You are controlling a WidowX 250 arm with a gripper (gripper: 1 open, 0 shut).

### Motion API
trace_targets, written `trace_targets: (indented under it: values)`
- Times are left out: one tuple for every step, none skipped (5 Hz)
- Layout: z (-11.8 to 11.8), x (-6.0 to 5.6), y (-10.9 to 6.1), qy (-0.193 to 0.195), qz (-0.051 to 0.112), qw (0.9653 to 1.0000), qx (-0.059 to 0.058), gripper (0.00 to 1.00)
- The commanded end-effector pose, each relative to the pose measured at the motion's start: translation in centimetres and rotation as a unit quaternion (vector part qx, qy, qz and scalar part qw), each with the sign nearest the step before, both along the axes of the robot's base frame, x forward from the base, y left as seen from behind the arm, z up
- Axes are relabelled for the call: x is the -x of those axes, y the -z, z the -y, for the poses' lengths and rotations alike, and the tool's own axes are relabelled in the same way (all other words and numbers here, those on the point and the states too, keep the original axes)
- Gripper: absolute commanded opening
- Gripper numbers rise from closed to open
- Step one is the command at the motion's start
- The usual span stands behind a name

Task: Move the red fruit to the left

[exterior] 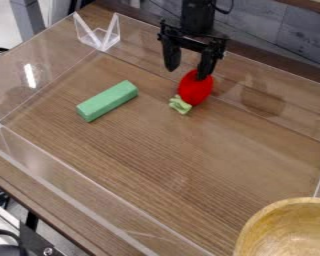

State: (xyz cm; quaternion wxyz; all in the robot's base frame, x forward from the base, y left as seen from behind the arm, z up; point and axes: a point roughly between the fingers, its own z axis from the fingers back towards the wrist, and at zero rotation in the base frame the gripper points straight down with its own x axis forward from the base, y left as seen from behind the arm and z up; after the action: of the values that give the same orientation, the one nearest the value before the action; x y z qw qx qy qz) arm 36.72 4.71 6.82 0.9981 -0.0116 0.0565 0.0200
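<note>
- At about nine o'clock from the centre of the wooden tabletop (176,190) lies the green block (107,100), flat and slanted. I have no business with it, and it sits well apart from my fingers.
- Just right of that, toward twelve o'clock on the board, the red fruit (194,87) rests on the wood, its pale green cap pointing down toward seven o'clock. It is near the block but not touching it.
- My gripper (192,60) hangs directly above the fruit, pointing straight down, jaws spread wide with nothing between them. The fingertips flank the top of the fruit, and I cannot tell for sure whether one brushes it.
- Judging by how things lie, the fruit has been set down and let go. Whether this spot counts as far enough left I cannot say from this view alone.
- If it does, what remains is only to lift clear without nudging the fruit; if not, I would need to close on it again.
- At five o'clock, in the corner, the rim of a wooden bowl (290,232) shows, uninvolved.
</note>
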Motion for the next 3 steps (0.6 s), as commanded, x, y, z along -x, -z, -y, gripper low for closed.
trace_targets:
  values:
    - [-0.4,-0.7,-1.4,-0.004,0.028,0.9996,-0.006,0.0]
    - [-0.5,-0.6,-1.3,-0.004,0.028,0.9996,-0.006,0.0]
    - [-1.2,-0.3,-3.0,-0.01,0.041,0.9991,0.001,0.0]
